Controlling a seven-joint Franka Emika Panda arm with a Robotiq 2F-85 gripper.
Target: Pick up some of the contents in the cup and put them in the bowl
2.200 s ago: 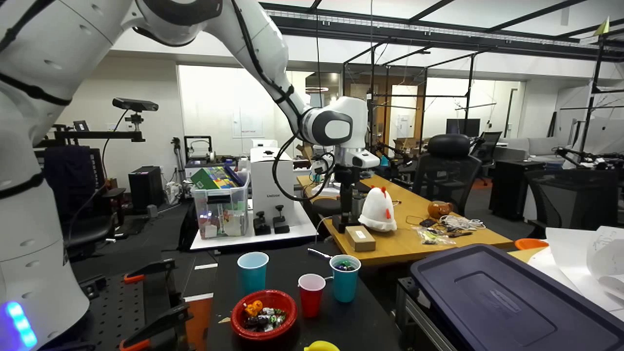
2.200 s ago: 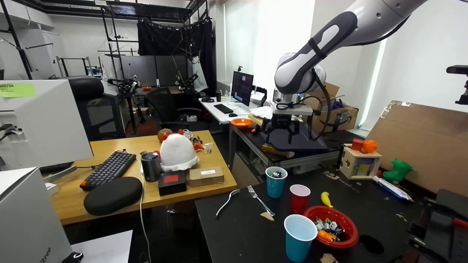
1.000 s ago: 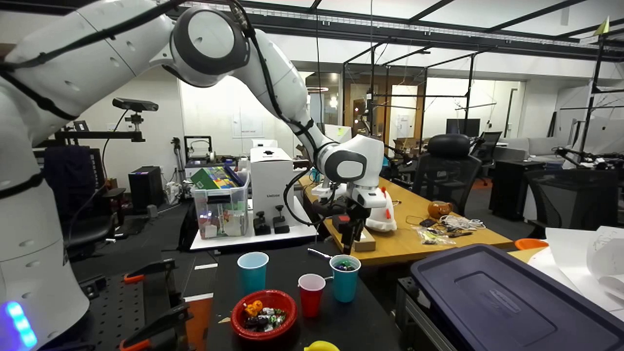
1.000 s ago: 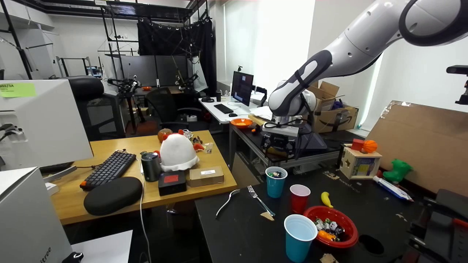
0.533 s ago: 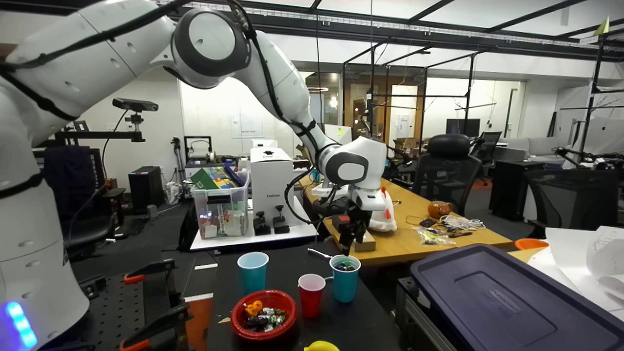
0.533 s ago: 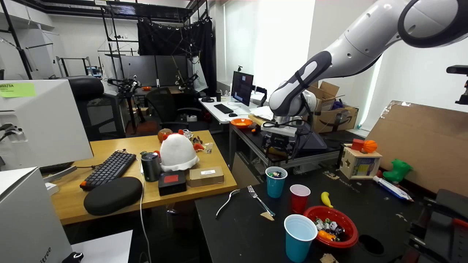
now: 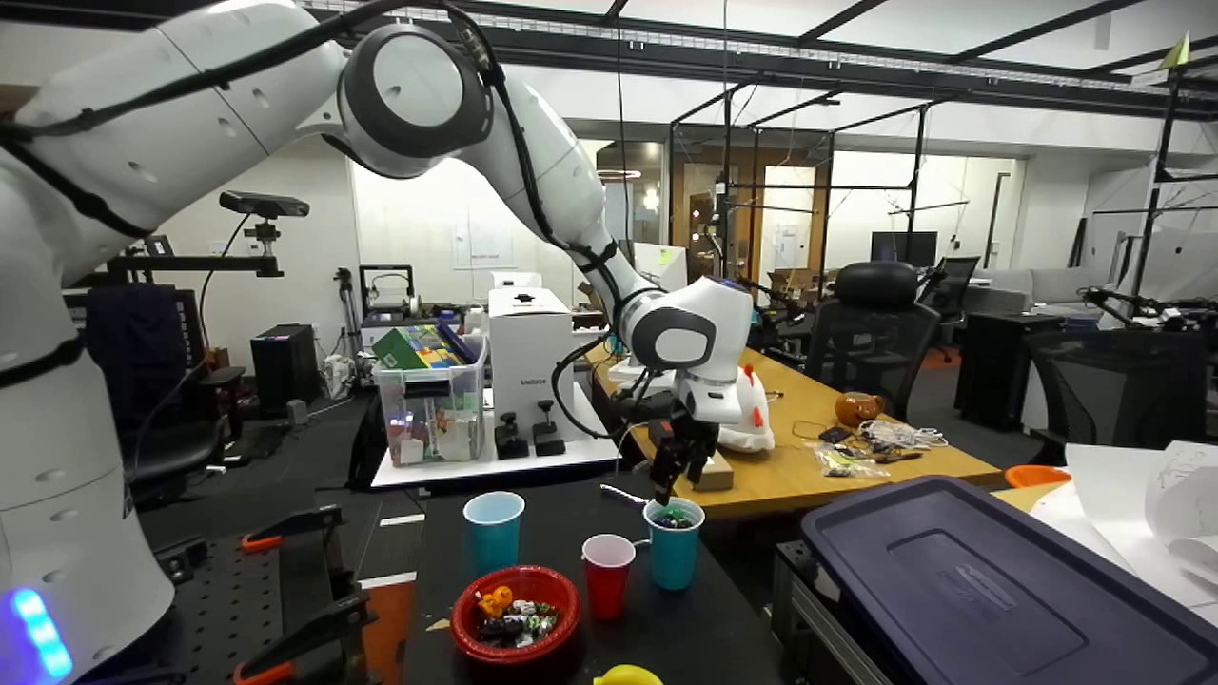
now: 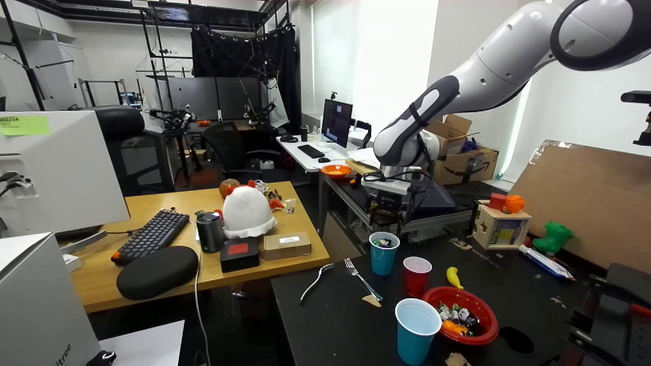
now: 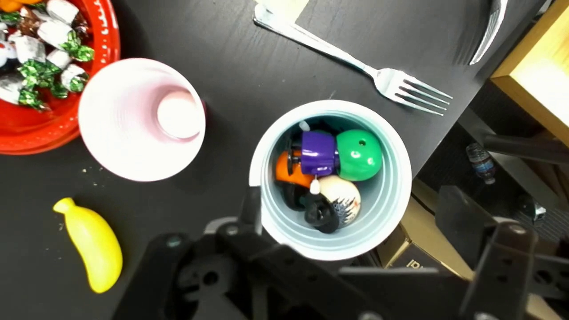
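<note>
The teal-blue cup (image 7: 674, 563) stands upright on the black table and also shows in an exterior view (image 8: 382, 263). In the wrist view, its white rim (image 9: 331, 106) surrounds a purple and green toy (image 9: 318, 153), an orange piece (image 9: 290, 170), a black piece (image 9: 319, 212) and a pale ball (image 9: 340, 195). My gripper (image 9: 353, 195) is open and empty. It is tilted just above the cup's rim in both exterior views (image 7: 679, 487) (image 8: 386, 230). One finger overlaps the rim in the wrist view; I cannot tell if they touch. The red bowl (image 7: 466, 633) holds wrapped candies and an orange piece.
A red cup (image 7: 605, 588) stands between bowl and teal cup. An empty light-blue cup (image 8: 414, 341) stands beside the bowl. A fork (image 9: 320, 48) and a yellow toy banana (image 9: 95, 252) lie near the cups. A wooden desk (image 8: 168, 203) with boxes adjoins.
My gripper has come down from well above to just over the teal cup and has tilted. In the last half second it moved slightly lower. The cups and bowl have not moved.
</note>
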